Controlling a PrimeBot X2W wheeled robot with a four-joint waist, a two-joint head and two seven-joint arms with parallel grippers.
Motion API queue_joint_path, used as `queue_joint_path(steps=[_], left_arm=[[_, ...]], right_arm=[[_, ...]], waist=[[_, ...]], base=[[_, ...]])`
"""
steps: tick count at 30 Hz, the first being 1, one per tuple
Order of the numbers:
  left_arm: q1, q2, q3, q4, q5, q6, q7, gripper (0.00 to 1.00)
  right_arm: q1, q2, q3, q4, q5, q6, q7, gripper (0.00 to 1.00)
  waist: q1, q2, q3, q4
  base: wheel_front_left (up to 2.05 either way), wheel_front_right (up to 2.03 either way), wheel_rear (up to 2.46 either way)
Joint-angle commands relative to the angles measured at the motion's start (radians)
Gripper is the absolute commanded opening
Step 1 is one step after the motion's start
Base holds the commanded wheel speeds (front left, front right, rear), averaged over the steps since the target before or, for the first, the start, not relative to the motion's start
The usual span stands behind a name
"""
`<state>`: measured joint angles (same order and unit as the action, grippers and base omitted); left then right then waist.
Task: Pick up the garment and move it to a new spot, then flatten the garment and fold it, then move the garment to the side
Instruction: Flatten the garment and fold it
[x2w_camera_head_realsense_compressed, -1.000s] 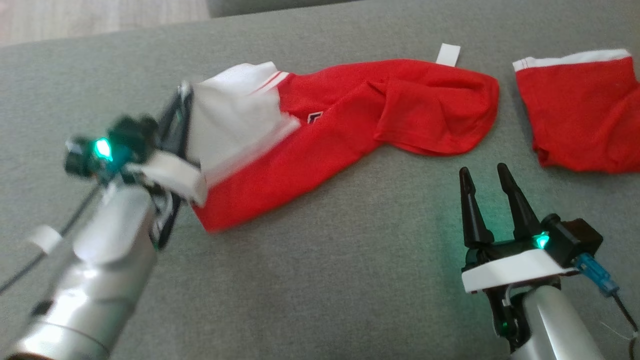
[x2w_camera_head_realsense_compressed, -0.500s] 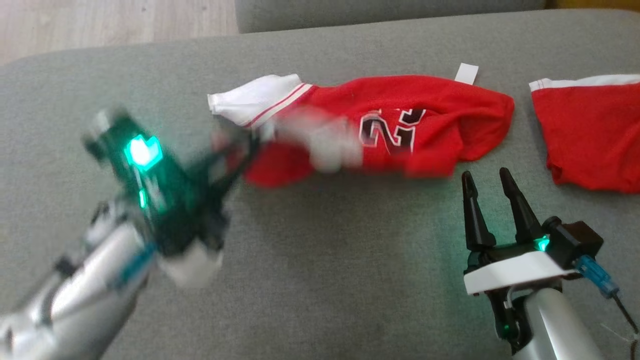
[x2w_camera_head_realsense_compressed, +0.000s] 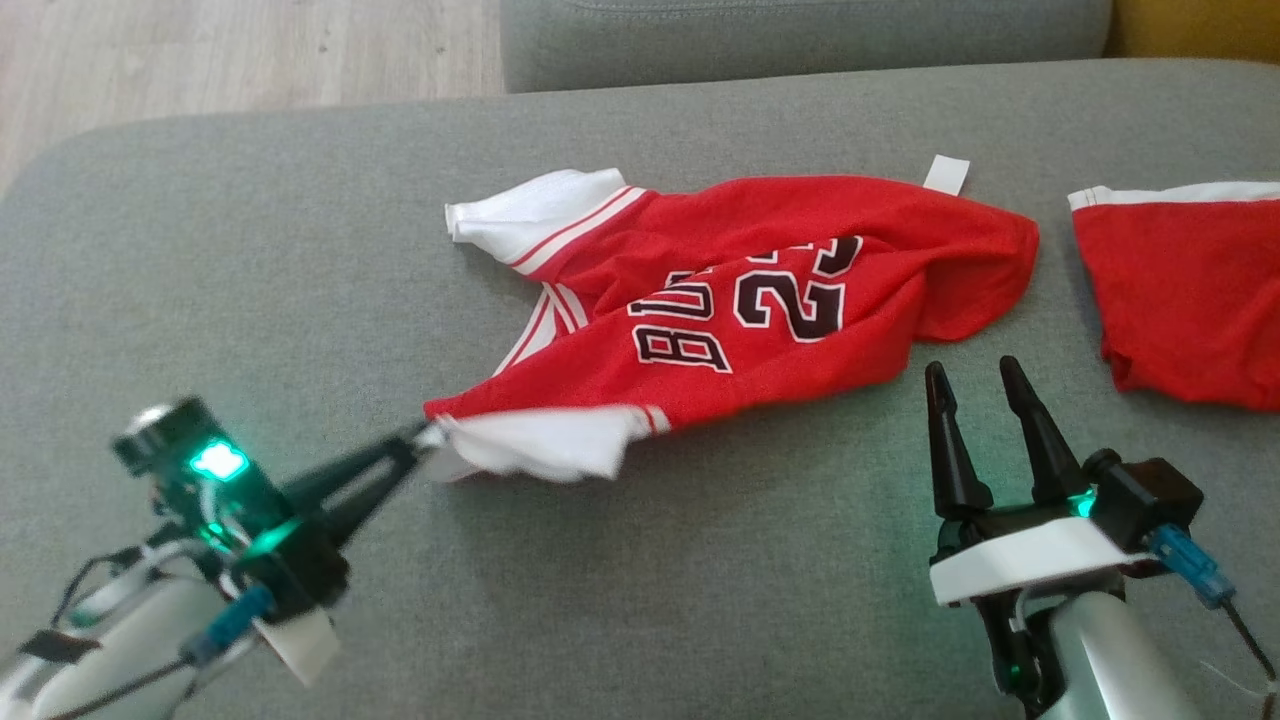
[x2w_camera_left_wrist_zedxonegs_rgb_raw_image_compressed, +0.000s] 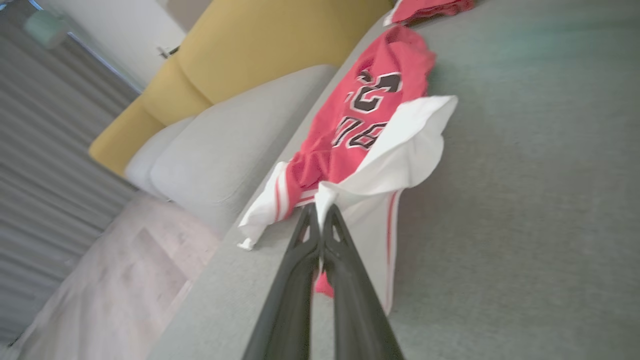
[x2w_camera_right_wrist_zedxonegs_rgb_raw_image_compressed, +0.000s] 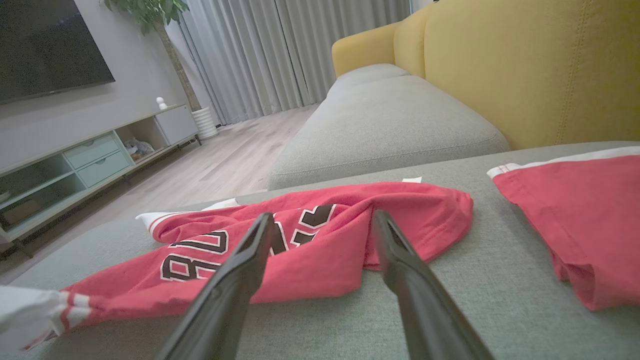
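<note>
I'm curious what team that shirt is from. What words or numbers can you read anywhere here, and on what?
"BU": black, white-edged letters on the red jersey; the rest is lost in a fold.
"2" plus a creased digit, probably 3: same jersey, beside the letters.
White tag by the jersey's far edge: too small to read.

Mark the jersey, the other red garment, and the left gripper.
jersey (x2w_camera_head_realsense_compressed: 790, 300): head view, on the printed number.
other red garment (x2w_camera_head_realsense_compressed: 1190, 290): head view, middle of the cloth.
left gripper (x2w_camera_head_realsense_compressed: 420, 438): head view, fingertips, shut on jersey's white edge.
</note>
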<state>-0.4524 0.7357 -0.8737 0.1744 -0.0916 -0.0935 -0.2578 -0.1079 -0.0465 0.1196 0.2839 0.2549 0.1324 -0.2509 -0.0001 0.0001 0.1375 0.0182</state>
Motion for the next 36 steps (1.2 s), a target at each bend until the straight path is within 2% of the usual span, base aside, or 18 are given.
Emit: queue_joint_path(steps=[1,5,9,11,12,13,14,15,17,19,21,25,31,34,36], left_arm=[[-0.033,0.046,0.075,-0.003,-0.015,0.028,-0.004,0.00],[-0.025,0.048,0.104,0.030,-0.030,0.064,-0.004,0.00],[0.011,0.037,0.039,0.040,-0.027,0.012,-0.004,0.00],[0.022,0.033,0.017,0.044,-0.032,-0.001,-0.004,0.00],[0.032,0.030,-0.002,0.052,-0.040,-0.010,-0.004,0.18],[0.041,0.025,-0.017,0.063,-0.054,-0.017,0.001,0.46],[0.048,0.021,-0.031,0.073,-0.068,-0.022,0.006,0.92],[0.051,0.018,-0.041,0.078,-0.076,-0.025,0.008,1.00],[0.048,0.007,-0.038,0.089,-0.097,-0.026,0.007,1.00],[0.043,-0.008,-0.011,0.099,-0.128,-0.008,0.005,1.00],[0.041,-0.032,0.042,0.100,-0.180,0.034,0.002,1.00],[0.050,-0.098,0.187,0.075,-0.306,0.144,-0.003,1.00],[0.124,-0.267,0.448,-0.042,-0.444,0.270,-0.004,1.00],[0.193,-0.368,0.545,-0.083,-0.447,0.289,-0.004,1.00],[0.238,-0.440,0.598,-0.097,-0.444,0.281,-0.004,1.00]], right_arm=[[-0.007,-0.004,0.020,-0.025,-0.002,-0.002,-0.011,1.00],[0.000,-0.004,0.021,-0.022,-0.008,-0.002,-0.011,1.00],[0.006,-0.004,0.019,-0.018,-0.012,-0.002,-0.011,1.00],[0.006,-0.004,0.018,-0.017,-0.013,-0.002,-0.011,1.00],[0.007,-0.004,0.018,-0.016,-0.013,-0.002,-0.011,1.00],[0.007,-0.004,0.019,-0.015,-0.013,-0.002,-0.011,1.00],[0.007,-0.004,0.019,-0.015,-0.013,-0.002,-0.011,1.00],[0.008,-0.004,0.020,-0.014,-0.014,-0.002,-0.011,1.00],[0.010,-0.004,0.018,-0.015,-0.015,-0.002,-0.011,1.00],[0.011,-0.004,0.014,-0.015,-0.017,-0.002,-0.011,1.00],[0.011,-0.004,0.009,-0.014,-0.019,-0.002,-0.011,1.00],[0.009,-0.004,-0.003,-0.015,-0.023,-0.002,-0.011,1.00],[0.011,-0.004,-0.028,-0.027,-0.033,-0.002,-0.011,1.00],[0.013,-0.004,-0.039,-0.031,-0.036,-0.002,-0.011,1.00],[0.015,-0.004,-0.044,-0.024,-0.039,-0.002,-0.011,1.00]], waist=[[0.0001,-0.0001,-0.007,0.004],[0.0001,-0.0001,-0.020,0.010],[0.0001,-0.0001,-0.033,0.016],[0.0001,-0.0001,-0.035,0.017],[0.0001,-0.0001,-0.037,0.019],[0.0001,-0.0001,-0.038,0.021],[0.0001,-0.0001,-0.040,0.023],[0.0001,-0.0001,-0.041,0.025],[0.0001,-0.0001,-0.041,0.031],[0.0001,-0.0001,-0.043,0.037],[0.0001,-0.0001,-0.044,0.043],[0.0001,-0.0001,-0.049,0.050],[0.0001,-0.0001,-0.057,0.059],[0.0001,-0.0001,-0.058,0.061],[0.0001,-0.0001,-0.056,0.064]], base=[[0.00,0.00,0.00],[0.00,0.00,0.00],[0.00,0.00,0.00],[0.00,0.00,0.00],[0.00,0.00,0.00],[0.00,0.00,0.00],[0.00,0.00,0.00],[0.00,0.00,0.00],[0.00,0.00,0.00],[0.00,0.00,0.00],[0.00,0.00,0.00],[0.00,0.00,0.00],[0.00,0.00,0.00],[0.00,0.00,0.00],[0.00,0.00,0.00]])
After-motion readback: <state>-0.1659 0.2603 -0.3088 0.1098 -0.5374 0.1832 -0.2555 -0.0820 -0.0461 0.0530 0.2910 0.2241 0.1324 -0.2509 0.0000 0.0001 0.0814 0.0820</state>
